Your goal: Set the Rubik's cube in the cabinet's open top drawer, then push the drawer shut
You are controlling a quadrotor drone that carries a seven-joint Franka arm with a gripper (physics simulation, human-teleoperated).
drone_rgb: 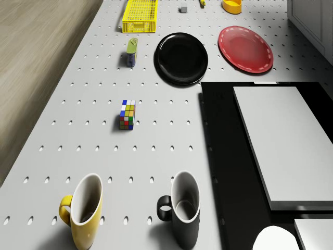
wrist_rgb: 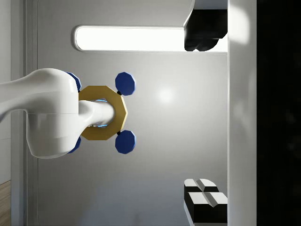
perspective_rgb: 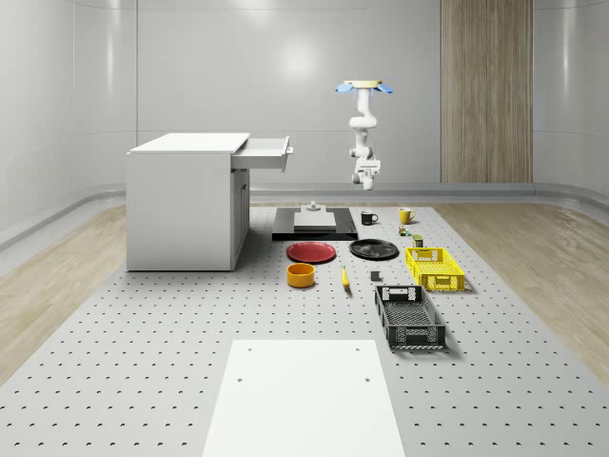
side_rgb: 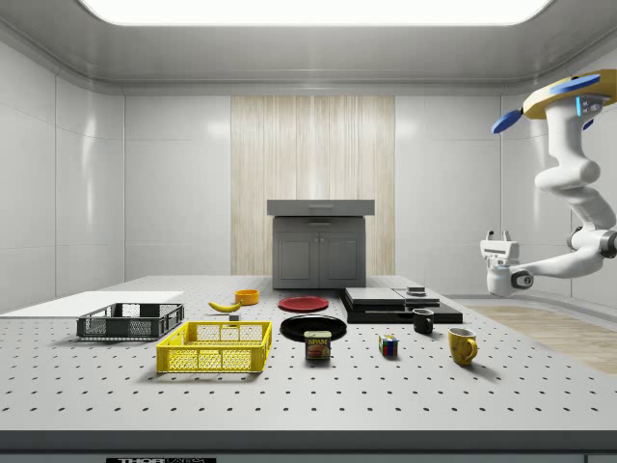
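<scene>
My pincer [side_rgb: 498,234] hangs empty, fingers apart; the Rubik's cube [drone_rgb: 127,114] looks light, rigid, slick, so I'd pinch two opposite flat faces.

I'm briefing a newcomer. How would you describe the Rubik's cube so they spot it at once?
On the perforated table, start at the black plate. The Rubik's cube sits between it and the two mugs, beside a green tin. It alone has multicoloured squares.

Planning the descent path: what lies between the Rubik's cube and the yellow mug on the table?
Nothing: in the drone view, only bare perforated table separates the Rubik's cube from the yellow mug.
</scene>
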